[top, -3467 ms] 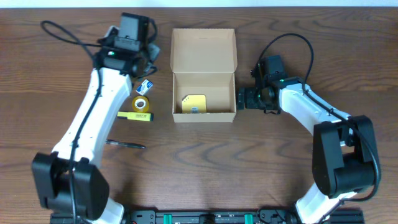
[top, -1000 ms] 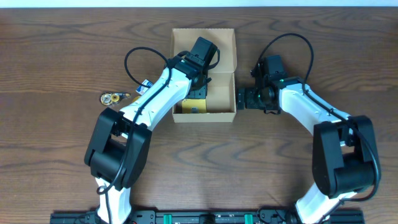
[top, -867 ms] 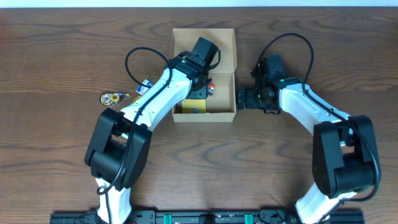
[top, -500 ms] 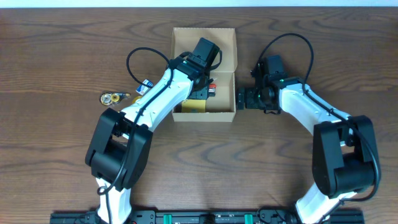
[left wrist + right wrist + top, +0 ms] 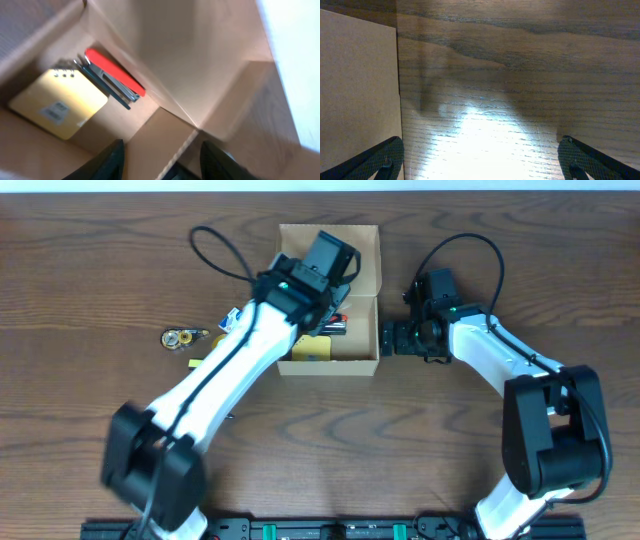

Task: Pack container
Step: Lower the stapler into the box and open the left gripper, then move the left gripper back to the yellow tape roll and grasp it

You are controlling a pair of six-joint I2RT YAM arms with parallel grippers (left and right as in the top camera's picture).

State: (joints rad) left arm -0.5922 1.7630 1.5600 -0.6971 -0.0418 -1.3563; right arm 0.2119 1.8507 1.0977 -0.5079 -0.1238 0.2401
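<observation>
Bench [image 5: 400,450] dark wood. Container [image 5: 340,367] mid-bench. Right jaws just beside its right wall, spread wide, empty. Tape roll [image 5: 181,336] well left. Inside container: yellow notepad [image 5: 59,102] near-left; dark pens [image 5: 107,86] and red stick-like item [image 5: 116,73] along far wall. Left jaws above interior, apart, empty. Lid flap [image 5: 365,255] open, lying toward far side.

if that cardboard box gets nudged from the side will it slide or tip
Probably slides rather than tips: the box looks low and wide, flat on the smooth table. Likely light, holding only a yellow notepad and a few pens, so it may twist easily. The open lid could flop.
</observation>
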